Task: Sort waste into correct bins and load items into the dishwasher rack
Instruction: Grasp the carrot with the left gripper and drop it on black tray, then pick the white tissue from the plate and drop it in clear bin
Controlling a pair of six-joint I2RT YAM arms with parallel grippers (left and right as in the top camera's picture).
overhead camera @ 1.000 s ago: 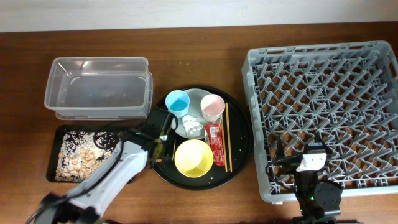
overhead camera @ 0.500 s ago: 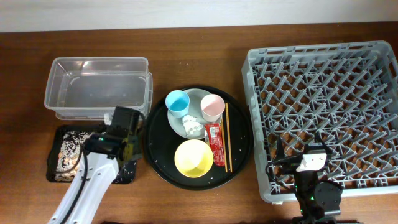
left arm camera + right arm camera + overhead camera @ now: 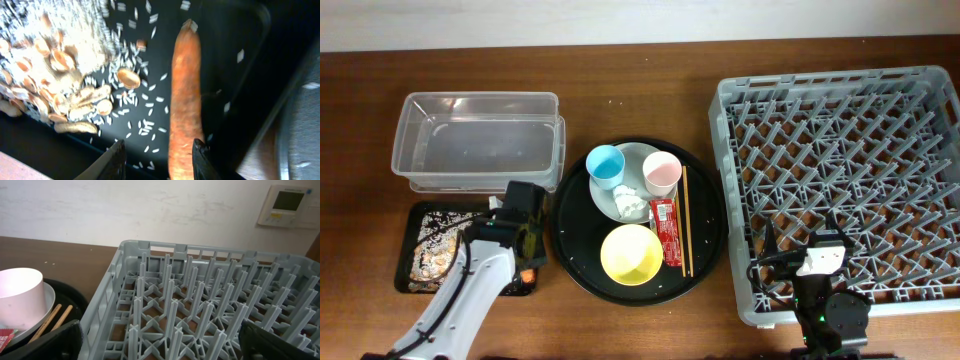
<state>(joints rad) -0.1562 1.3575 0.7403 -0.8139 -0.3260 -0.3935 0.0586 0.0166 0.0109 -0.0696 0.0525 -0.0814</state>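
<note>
Left jaws over the right end of the shallow black rectangular tray (image 3: 412, 280), which sits on the wooden tabletop (image 3: 620, 80) just in front of the clear plastic rectangular tub (image 3: 475, 140). Jaws stand well apart and hold nothing. Small orange carrot-like stick (image 3: 185, 100) lies flat on the tray floor between them, close against one finger. Pale grainy food scraps (image 3: 65, 85) heaped at the tray's other end, loose grains scattered toward the stick.

Large round black tray (image 3: 705, 250) beside it carries a yellow bowl (image 3: 631, 253), a red shiny snack wrapper (image 3: 663, 228) and a pair of wooden chopsticks (image 3: 685, 220). Pale round plate (image 3: 638, 153) on the same tray bears a light blue cup (image 3: 605, 163), a pink cup (image 3: 662, 172) and a crumpled white tissue (image 3: 630, 203).

Right jaws wide open, empty, at the near edge of the large square grey plastic crate (image 3: 840, 150).
</note>
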